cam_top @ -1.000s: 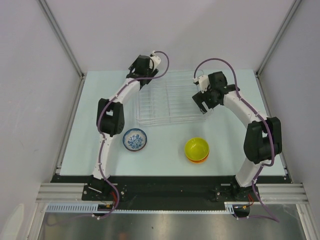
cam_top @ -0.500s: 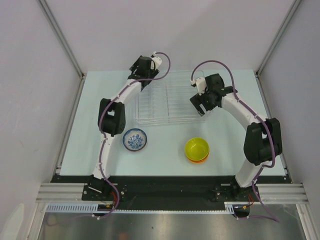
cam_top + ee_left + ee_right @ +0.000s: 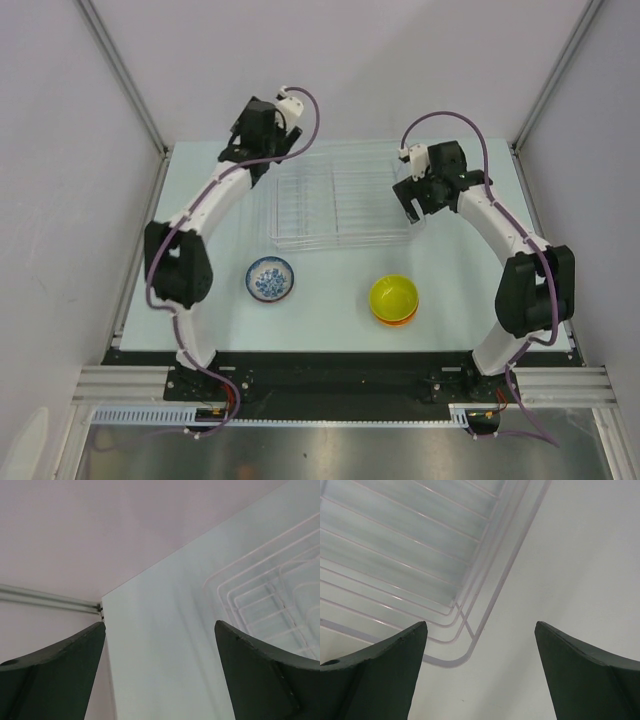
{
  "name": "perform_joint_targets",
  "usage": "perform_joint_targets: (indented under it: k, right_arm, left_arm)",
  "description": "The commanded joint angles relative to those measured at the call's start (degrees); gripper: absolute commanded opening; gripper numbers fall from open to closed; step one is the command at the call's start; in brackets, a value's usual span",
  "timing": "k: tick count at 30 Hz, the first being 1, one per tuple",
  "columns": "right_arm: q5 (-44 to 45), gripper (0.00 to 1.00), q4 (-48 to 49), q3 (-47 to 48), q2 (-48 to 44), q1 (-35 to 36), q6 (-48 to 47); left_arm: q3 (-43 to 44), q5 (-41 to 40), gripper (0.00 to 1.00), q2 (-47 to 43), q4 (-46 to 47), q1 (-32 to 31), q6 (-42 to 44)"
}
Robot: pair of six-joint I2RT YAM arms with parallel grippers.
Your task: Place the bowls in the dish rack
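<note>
The clear dish rack (image 3: 330, 242) lies at the far middle of the table and holds no bowls. A white bowl with blue pattern (image 3: 270, 279) sits in front of its left corner. A yellow-green bowl (image 3: 394, 295) is stacked on an orange bowl (image 3: 396, 319) at front right; any bowl beneath is hidden. My left gripper (image 3: 236, 150) is open and empty, above the table beyond the rack's far left corner (image 3: 265, 590). My right gripper (image 3: 412, 208) is open and empty, above the rack's near right corner (image 3: 465, 647). The left gripper (image 3: 160, 630) and right gripper (image 3: 480, 630) both have part of the rack in view.
Grey enclosure walls with a metal frame post (image 3: 120, 70) close in the table at the back and sides. The table's far left corner (image 3: 102, 605) meets the wall just ahead of the left gripper.
The left arm has swung outward, its elbow going far left, and its gripper has moved left and back off the rack. The right gripper has barely moved.
</note>
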Motion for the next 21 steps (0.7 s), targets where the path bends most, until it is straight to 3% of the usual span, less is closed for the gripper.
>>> perform_joint_targets:
  k: [1,9,13,21]
  right_arm:
    - [-1.98,0.95,1.69,2.13,-4.31,-0.16,1.24]
    - [-5.40,0.98,1.69,3.62,-7.21,-0.51,0.71]
    - [-5.76,1.00,1.17,4.41,-8.35,-0.42,1.15]
    - [-5.23,1.00,0.29,2.75,-10.90,-0.07,1.15]
  left_arm:
    - [-14.10,3.27,0.97,-16.21,-5.28,1.05,-1.48]
    - [-43.57,6.08,1.00,-34.50,-7.39,4.30,-4.28]
    - [-49.30,9.51,1.00,-37.86,-8.27,4.65,-5.78]
    - [-52.57,13.82,0.99,-41.28,-11.61,4.56,-7.72]
